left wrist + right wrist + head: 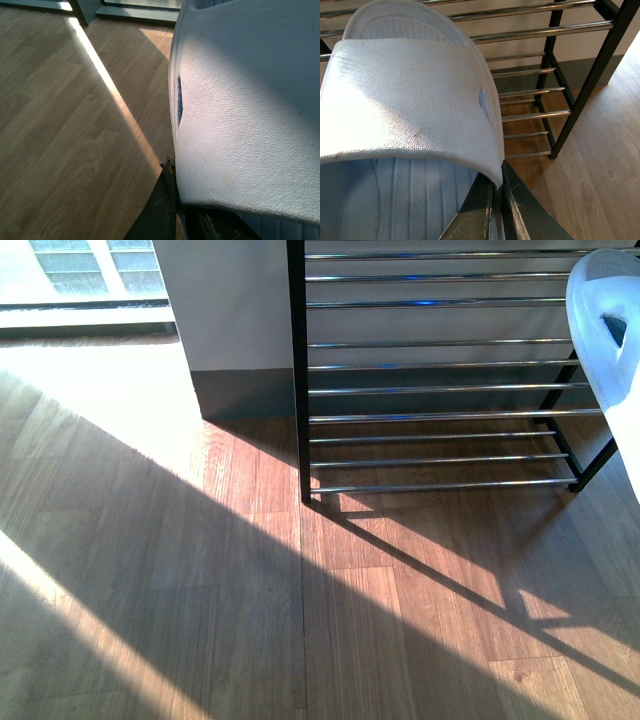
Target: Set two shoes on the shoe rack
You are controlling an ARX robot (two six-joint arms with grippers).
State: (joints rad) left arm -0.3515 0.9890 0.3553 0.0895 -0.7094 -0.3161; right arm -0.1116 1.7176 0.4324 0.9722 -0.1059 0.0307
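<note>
The pale blue slide (405, 95) hung in the air just in front of the shoe rack (297, 390), near its right end, with its toe pointing toward the chrome rods. The right hand (496, 197) had its two fingers pressed together on the edge of the strap. The second slide (245, 110) was held over the wooden floor (150, 590), with no part of the shoe rack in its wrist view and out of the front view. The left hand (175, 207) seemed to pinch that strap's edge likewise, though only one dark finger showed clearly. No shoe lay on the rods in view. By my judgement, the step in hand was carrying the first slide to a shelf. The next move would call for bringing it over a pair of rods, lowering it level so the sole spanned them, and then spreading the fingers.
</note>
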